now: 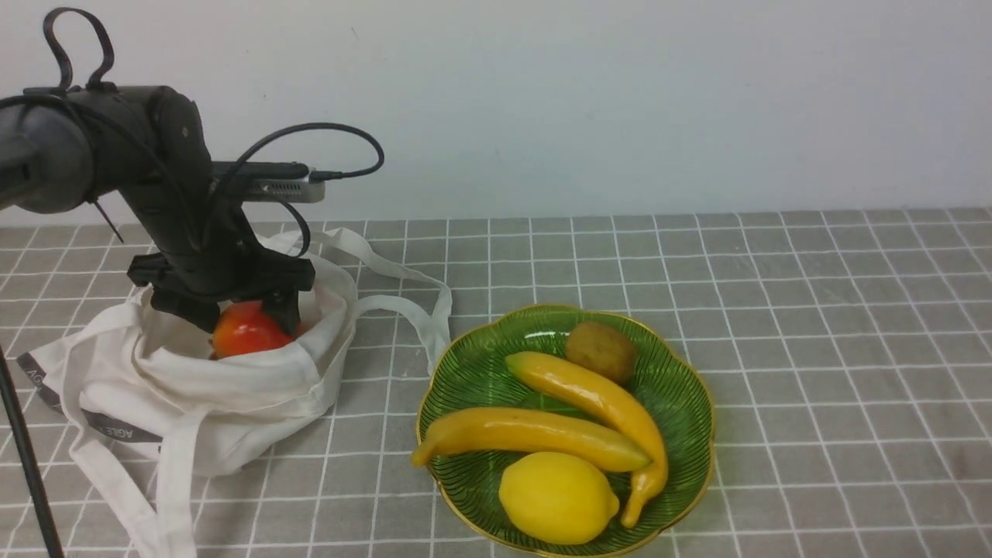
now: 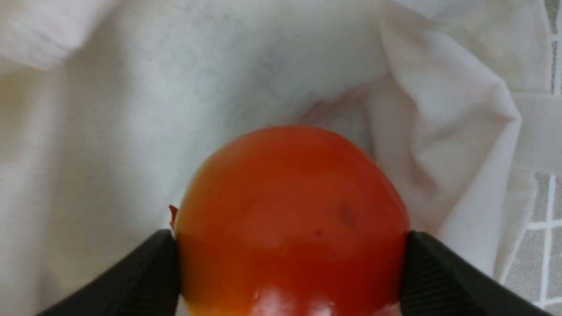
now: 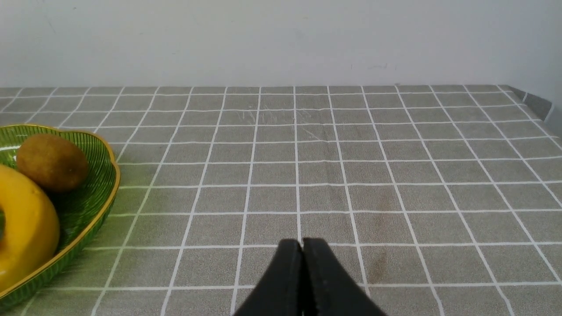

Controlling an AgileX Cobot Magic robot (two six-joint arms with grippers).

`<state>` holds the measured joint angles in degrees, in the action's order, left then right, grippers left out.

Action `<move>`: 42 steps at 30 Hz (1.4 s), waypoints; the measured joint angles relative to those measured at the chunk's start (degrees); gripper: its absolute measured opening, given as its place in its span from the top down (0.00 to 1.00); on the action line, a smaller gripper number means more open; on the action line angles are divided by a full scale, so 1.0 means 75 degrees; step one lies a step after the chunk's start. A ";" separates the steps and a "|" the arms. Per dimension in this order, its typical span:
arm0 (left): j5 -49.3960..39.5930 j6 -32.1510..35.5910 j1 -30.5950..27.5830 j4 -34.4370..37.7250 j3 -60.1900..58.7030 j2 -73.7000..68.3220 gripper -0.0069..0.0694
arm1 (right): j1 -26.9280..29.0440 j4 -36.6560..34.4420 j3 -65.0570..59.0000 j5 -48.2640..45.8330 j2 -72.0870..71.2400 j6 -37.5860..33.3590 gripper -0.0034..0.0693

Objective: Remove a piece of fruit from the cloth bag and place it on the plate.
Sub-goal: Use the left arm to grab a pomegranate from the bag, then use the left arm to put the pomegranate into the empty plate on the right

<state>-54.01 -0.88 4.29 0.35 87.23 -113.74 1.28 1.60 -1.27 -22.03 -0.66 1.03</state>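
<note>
The off-white cloth bag (image 1: 194,387) lies open at the left of the table, its straps trailing to the right. My left gripper (image 1: 242,318) reaches down into the bag's mouth and is shut on the glossy red fruit (image 1: 248,329). In the left wrist view the fruit (image 2: 290,219) sits between both black fingers (image 2: 149,272), with bag fabric (image 2: 131,109) behind it. The green ribbed plate (image 1: 682,387) with gold rim stands to the right of the bag. My right gripper (image 3: 302,242) is shut and empty over bare tablecloth, right of the plate (image 3: 94,193).
The plate holds two yellow bananas (image 1: 535,438), a yellow lemon (image 1: 556,496) and a brown kiwi (image 1: 601,350). The table has a grey checked cloth (image 1: 814,349). A white wall runs along the back. A black cable (image 1: 27,465) crosses the near left corner.
</note>
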 joint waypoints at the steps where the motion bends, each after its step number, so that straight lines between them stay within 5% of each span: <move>1: -0.0123 0.0000 0.0000 -0.0129 0.0166 0.0203 0.15 | 0.0000 0.0000 0.0000 0.0000 0.0000 0.0000 0.97; 7: -0.1412 0.0000 0.0000 -0.0217 0.1398 0.1439 0.15 | 0.0000 0.0000 0.0000 0.0000 0.0000 0.0000 0.97; 16: -0.2244 0.0627 0.0116 0.2099 0.1327 0.2335 0.15 | 0.0000 0.0000 0.0000 0.0000 0.0000 0.0000 0.97; 20: -0.2229 0.1277 0.0910 0.2867 0.0745 0.1999 0.15 | 0.0000 0.0000 0.0000 0.0000 0.0000 0.0000 0.97; 30: -0.0917 0.1667 0.3151 0.2384 0.0497 0.0529 0.15 | 0.0000 0.0000 0.0000 0.0000 0.0000 0.0000 0.97; 42: 0.0193 0.1493 0.3555 0.2182 0.0497 0.0119 0.15 | 0.0000 0.0000 0.0000 0.0000 0.0000 0.0000 0.97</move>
<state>-52.56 10.32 30.96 16.71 90.96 -112.84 1.28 1.60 -1.27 -22.03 -0.66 1.03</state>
